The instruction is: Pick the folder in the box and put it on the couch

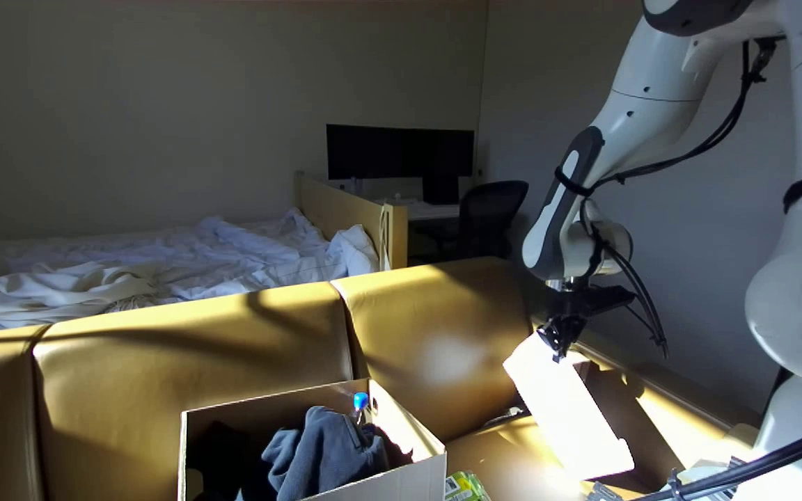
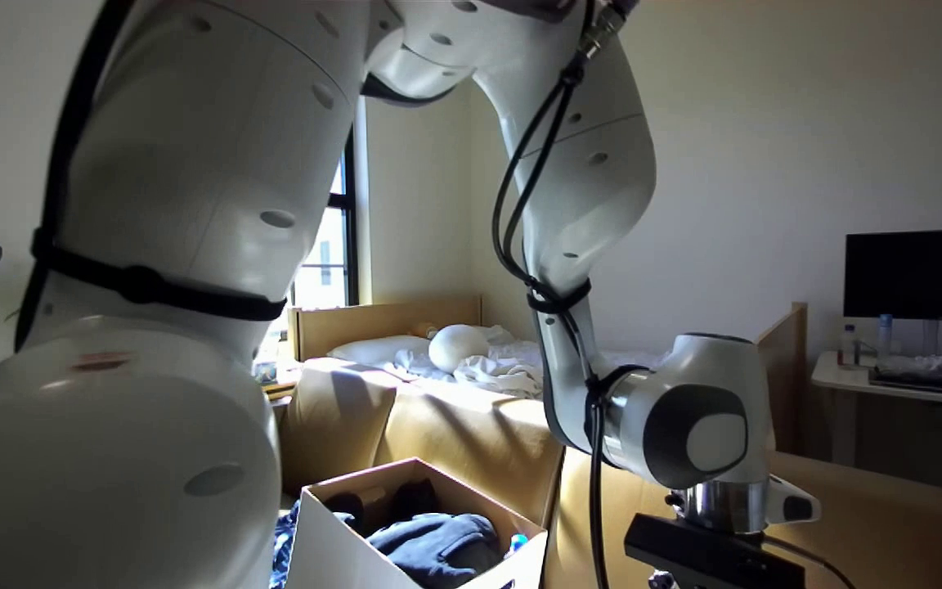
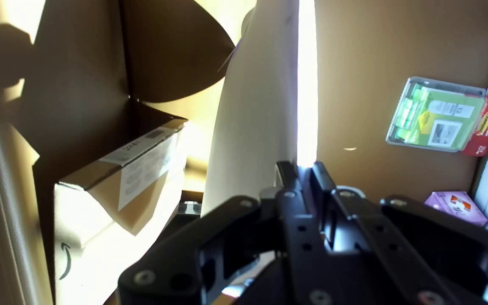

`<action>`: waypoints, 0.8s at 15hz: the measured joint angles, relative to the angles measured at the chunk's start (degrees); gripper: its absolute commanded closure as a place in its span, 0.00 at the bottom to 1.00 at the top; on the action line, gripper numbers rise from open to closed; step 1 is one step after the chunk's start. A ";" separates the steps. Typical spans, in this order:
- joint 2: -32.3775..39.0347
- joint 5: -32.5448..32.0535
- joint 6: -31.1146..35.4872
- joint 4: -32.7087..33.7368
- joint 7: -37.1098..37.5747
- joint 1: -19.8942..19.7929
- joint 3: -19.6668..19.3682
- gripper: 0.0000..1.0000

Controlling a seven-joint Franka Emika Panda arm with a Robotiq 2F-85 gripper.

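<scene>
The tan couch (image 1: pixel 436 334) carries an open box (image 1: pixel 411 480); a green package (image 3: pixel 439 115); a purple box (image 3: pixel 456 207); a carton (image 3: pixel 108 224).

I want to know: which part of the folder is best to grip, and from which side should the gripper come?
I would pinch the folder at its upper end, coming from above, one jaw on each broad face. It looks thin there and leans with that end raised, so the jaws can close across its thickness, as the gripper does now.
</scene>
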 measured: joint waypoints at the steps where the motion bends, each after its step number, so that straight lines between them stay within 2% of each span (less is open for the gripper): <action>1: 2.94 2.31 -0.05 3.69 -2.84 -2.16 2.59 0.56; 3: 7.09 3.98 -0.22 10.53 -5.91 -5.84 6.61 0.44; 6: 8.86 4.11 -1.66 18.18 -8.80 -10.05 9.68 0.25; 9: 6.12 8.28 -6.21 22.69 -15.04 -14.18 14.58 0.06; 10: 4.02 11.20 -7.89 23.10 -18.08 -15.09 16.56 0.02; 12: -1.34 15.84 -12.00 23.01 -22.99 -14.89 18.61 0.00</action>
